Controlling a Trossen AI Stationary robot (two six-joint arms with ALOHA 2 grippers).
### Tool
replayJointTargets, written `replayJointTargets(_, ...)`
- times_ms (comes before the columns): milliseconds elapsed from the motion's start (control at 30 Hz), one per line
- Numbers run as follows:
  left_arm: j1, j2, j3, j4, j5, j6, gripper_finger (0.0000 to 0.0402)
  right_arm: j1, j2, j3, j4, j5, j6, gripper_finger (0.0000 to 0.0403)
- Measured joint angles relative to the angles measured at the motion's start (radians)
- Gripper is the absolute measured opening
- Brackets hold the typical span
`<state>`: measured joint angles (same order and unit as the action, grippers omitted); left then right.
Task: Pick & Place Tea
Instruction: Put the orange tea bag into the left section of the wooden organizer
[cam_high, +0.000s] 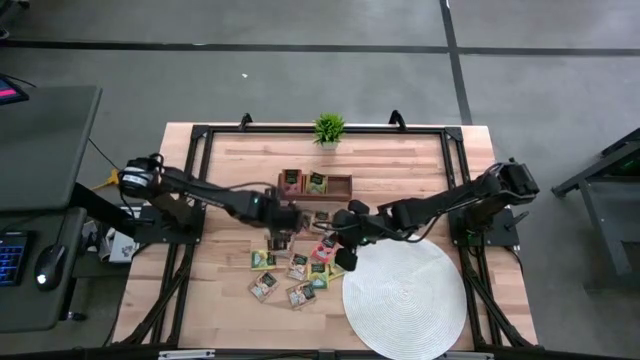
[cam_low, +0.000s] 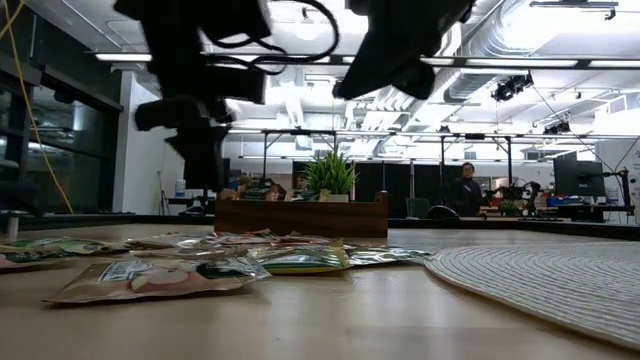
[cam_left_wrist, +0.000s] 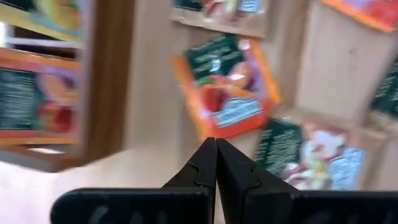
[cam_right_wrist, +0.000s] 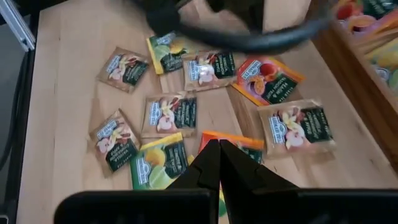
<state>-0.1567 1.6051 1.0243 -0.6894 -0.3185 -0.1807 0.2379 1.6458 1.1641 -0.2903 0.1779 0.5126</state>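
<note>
Fingers of the left gripper (cam_left_wrist: 216, 163) are pressed together on nothing, above the desk (cam_high: 390, 165) just in front of the wooden tray (cam_high: 315, 185) that holds a few tea packets. The right gripper (cam_right_wrist: 219, 163) — fingers likewise together and empty — hovers over the loose tea packets (cam_high: 290, 268) scattered just left of the round white mat (cam_high: 405, 298).

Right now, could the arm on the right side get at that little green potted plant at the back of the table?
Probably not easily. The potted plant sits at the table's far edge, behind the wooden box. The right gripper, shut, hangs over the tea packets, with the left gripper close beside. It would have to reach over the box.
</note>
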Motion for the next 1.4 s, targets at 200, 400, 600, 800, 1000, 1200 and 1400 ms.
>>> replayJointTargets(200,-0.049,0.001,-0.109,0.163,-0.009,-0.155,0.0000,-0.003,0.078,0.000,0.069,-0.041,-0.072,0.0001)
replayJointTargets(400,-0.047,0.001,-0.193,0.310,-0.006,-0.218,0.0000,-0.004,0.151,0.000,0.110,-0.036,-0.067,0.0003)
replayJointTargets(600,-0.046,0.002,-0.242,0.348,-0.033,-0.222,0.0000,-0.002,0.176,0.000,0.154,-0.039,-0.065,0.0002)
replayJointTargets(800,-0.046,0.002,-0.266,0.398,-0.064,-0.236,0.0000,-0.002,0.176,0.000,0.168,-0.029,-0.064,0.0004)
replayJointTargets(1000,-0.047,0.002,-0.267,0.414,-0.092,-0.236,0.0000,-0.002,0.176,0.000,0.164,-0.028,-0.042,0.0001)
replayJointTargets(1200,-0.047,0.002,-0.267,0.439,-0.127,-0.235,0.0000,-0.002,0.176,0.000,0.160,-0.027,-0.041,0.0004)
replayJointTargets(1400,-0.046,0.002,-0.267,0.472,-0.115,-0.198,0.0000,-0.002,0.176,0.000,0.159,-0.023,-0.041,0.0002)
